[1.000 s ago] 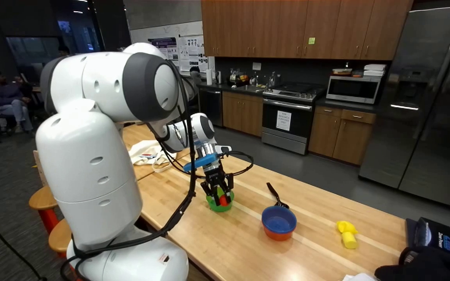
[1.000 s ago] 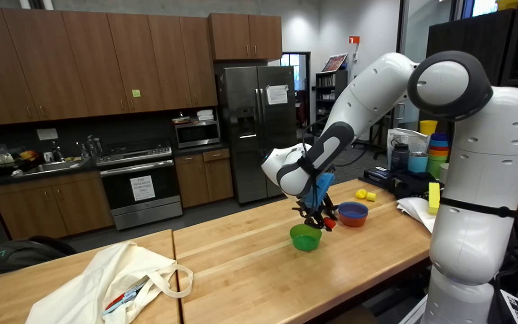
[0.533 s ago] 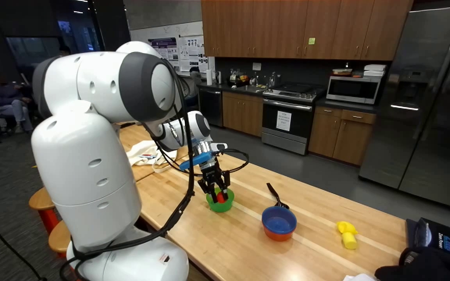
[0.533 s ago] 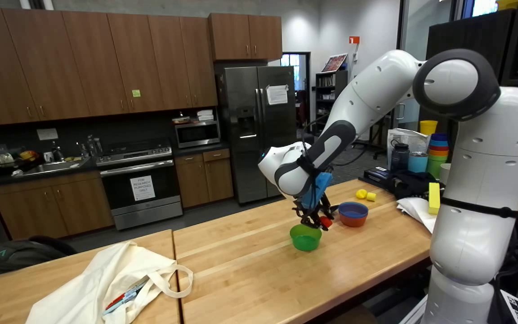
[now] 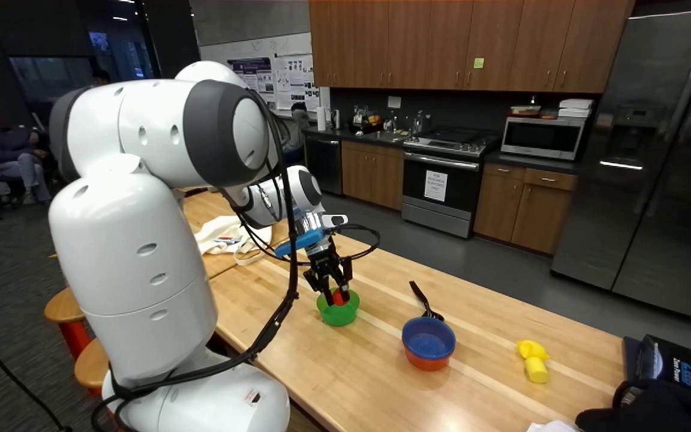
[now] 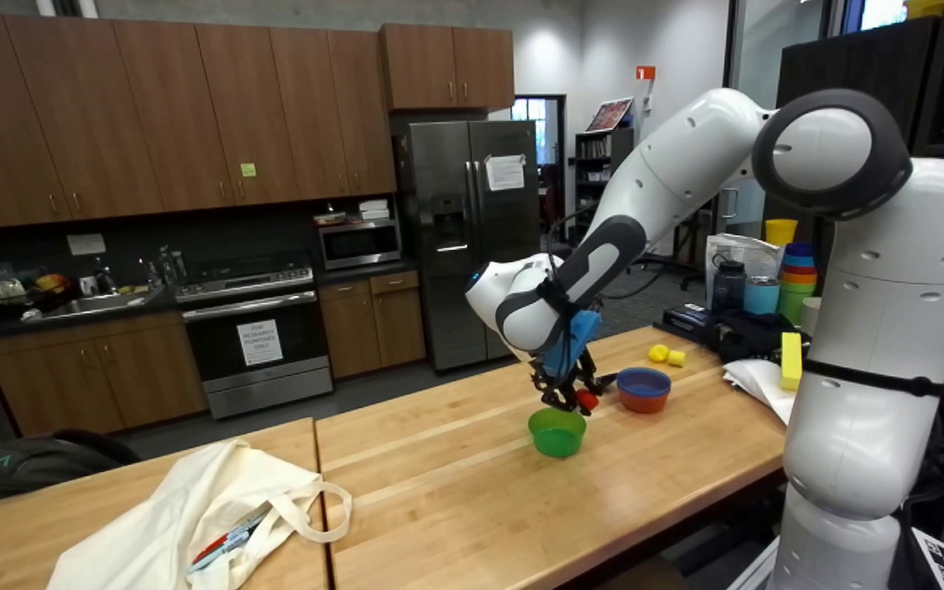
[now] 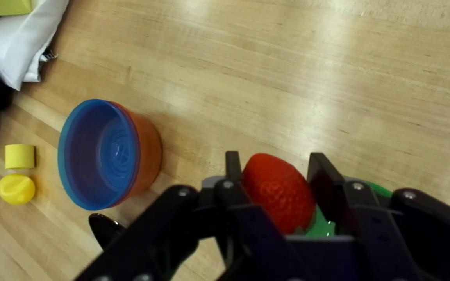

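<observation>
My gripper [image 7: 275, 160] is shut on a red strawberry-like object [image 7: 277, 189], held between its black fingers. The gripper also shows in both exterior views [image 5: 338, 297] [image 6: 572, 405], pointing down above the wooden table. The red object shows there too [image 5: 339, 297] [image 6: 587, 400]. A green bowl [image 6: 557, 441] stands on the table just below and beside the gripper. In an exterior view the held object overlaps this bowl [image 5: 338, 319]. In the wrist view the fingers hide most of the bowl [image 7: 320, 226].
A blue bowl [image 7: 64, 156] sits in an orange bowl [image 7: 150, 150]. A black utensil [image 5: 419, 295] lies behind them. Two yellow items [image 5: 536, 369] [image 5: 531, 348] lie farther along. A white cloth [image 7: 22, 43] and dark things are at the table's end. A cream tote bag [image 6: 169, 524] lies opposite.
My gripper has risen a little and shifted slightly toward the green bowl, carrying the red object with it. The bowls and other items have not moved.
</observation>
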